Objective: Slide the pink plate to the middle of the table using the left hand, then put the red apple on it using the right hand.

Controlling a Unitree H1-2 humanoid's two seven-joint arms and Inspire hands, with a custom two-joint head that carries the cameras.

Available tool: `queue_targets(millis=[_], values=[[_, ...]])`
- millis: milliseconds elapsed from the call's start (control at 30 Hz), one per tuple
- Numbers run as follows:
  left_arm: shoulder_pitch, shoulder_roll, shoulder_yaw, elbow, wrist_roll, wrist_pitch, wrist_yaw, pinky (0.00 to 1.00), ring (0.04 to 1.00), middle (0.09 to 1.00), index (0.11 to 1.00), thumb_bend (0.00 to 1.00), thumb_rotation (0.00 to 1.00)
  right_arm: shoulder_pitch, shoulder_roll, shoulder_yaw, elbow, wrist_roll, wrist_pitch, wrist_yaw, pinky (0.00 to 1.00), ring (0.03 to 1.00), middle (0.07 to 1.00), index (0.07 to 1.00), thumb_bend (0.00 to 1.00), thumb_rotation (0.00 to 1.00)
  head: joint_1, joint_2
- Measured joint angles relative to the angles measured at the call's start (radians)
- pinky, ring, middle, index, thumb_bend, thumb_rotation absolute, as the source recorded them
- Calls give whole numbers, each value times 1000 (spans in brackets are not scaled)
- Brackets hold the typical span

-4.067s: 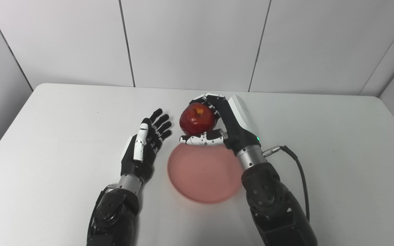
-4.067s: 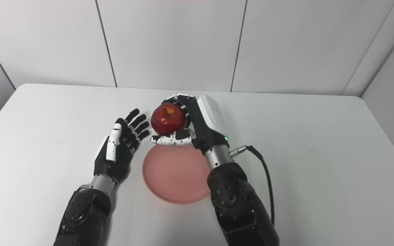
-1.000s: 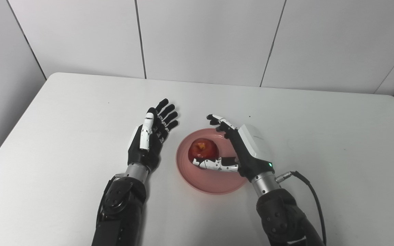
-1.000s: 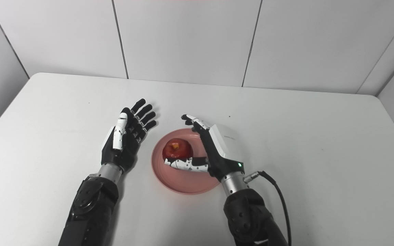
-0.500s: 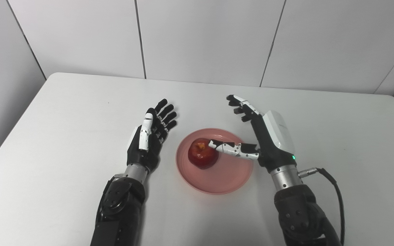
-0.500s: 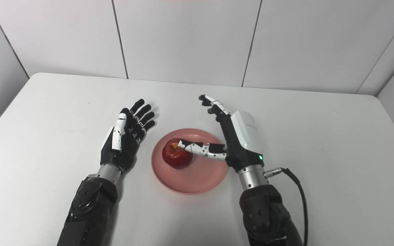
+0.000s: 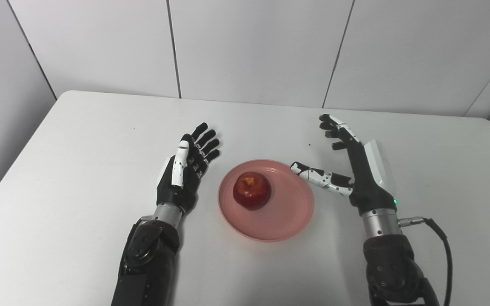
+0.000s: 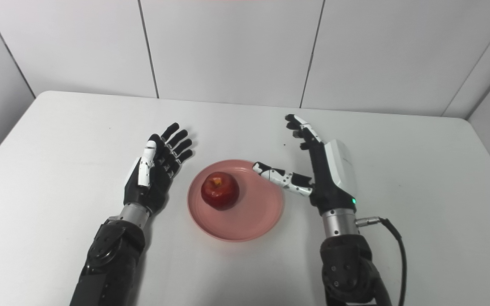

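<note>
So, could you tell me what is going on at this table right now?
The red apple sits on the pink plate near the middle of the white table. The right hand is open beside the plate, holding nothing, its thumb over the rim. The left hand is open on the plate's other side, clear of it.

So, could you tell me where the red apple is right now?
The red apple sits on the pink plate, left of its centre, mid-table between the open left hand and open right hand.

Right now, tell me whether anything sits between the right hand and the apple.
Nothing visible does. The right hand is open beside the pink plate, and only bare plate lies between it and the red apple.
</note>
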Motion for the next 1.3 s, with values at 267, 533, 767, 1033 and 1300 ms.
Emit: queue_targets(millis=[267, 533, 767, 1033, 1300], values=[[-1, 2, 1, 5, 0, -9, -5, 901, 893, 902, 881, 403, 1000, 33, 16, -47, 69, 72, -35, -59, 672, 745, 768, 796, 1000, 584, 3, 0], [-1, 3, 1, 8, 0, -11, -6, 897, 890, 897, 875, 392, 1000, 62, 26, -55, 156, 97, -62, -103, 669, 742, 763, 791, 1000, 700, 6, -2], [0, 2, -1, 6, 1, -12, -6, 903, 894, 900, 876, 383, 1000, 71, 40, -63, 215, 124, -91, -136, 684, 759, 780, 790, 864, 891, 14, -3], [1, 3, -1, 5, 1, -12, -6, 903, 895, 902, 877, 380, 1000, 80, 48, -70, 259, 188, -142, -148, 725, 764, 785, 794, 756, 998, 18, -6], [4, 6, -2, 2, 2, -12, -6, 902, 891, 897, 874, 376, 1000, 76, 57, -91, 306, 302, -215, -149, 742, 799, 816, 815, 563, 1000, 21, -6]])
